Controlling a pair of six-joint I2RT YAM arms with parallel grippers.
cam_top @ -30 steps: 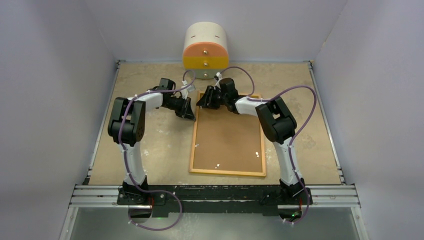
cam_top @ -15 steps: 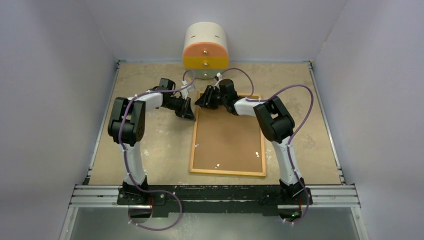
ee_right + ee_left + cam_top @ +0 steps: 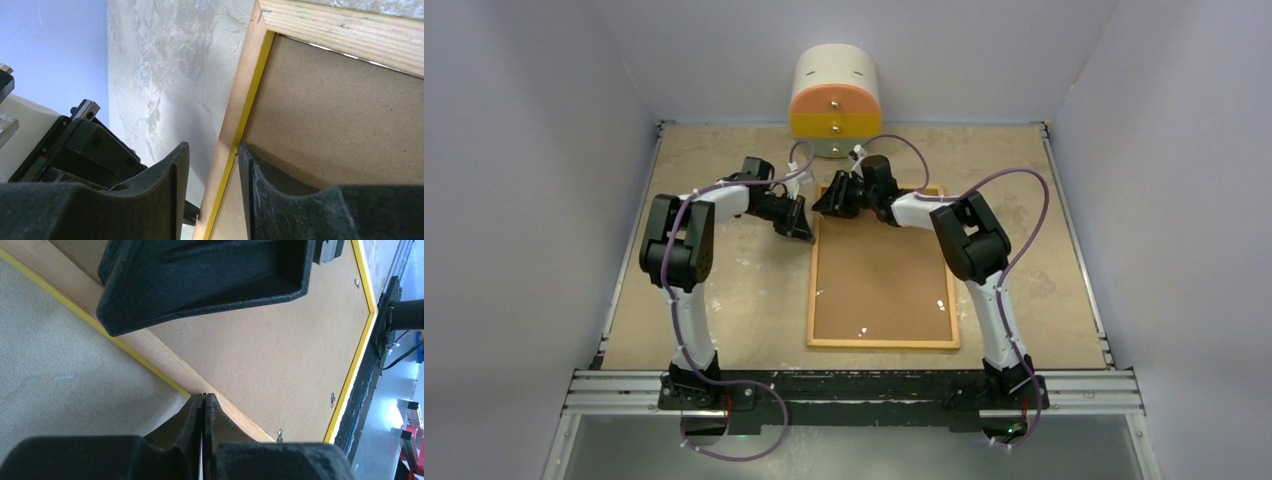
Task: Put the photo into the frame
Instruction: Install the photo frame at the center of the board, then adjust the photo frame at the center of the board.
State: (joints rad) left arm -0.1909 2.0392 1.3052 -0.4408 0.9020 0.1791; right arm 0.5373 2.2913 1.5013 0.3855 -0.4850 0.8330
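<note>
Beige table [image 3: 724, 300], right gripper [image 3: 212, 155] seemingly straddling frame [image 3: 235, 110]

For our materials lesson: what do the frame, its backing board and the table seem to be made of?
Frame: unpainted light wood on the back, matt, with visible grain lines; a yellow painted edge. Board: probably hardboard or fibreboard, being brown, even and finely speckled with no grain. Table: mottled beige and stone-like, perhaps only a printed surface; the pictures cannot settle it.
</note>
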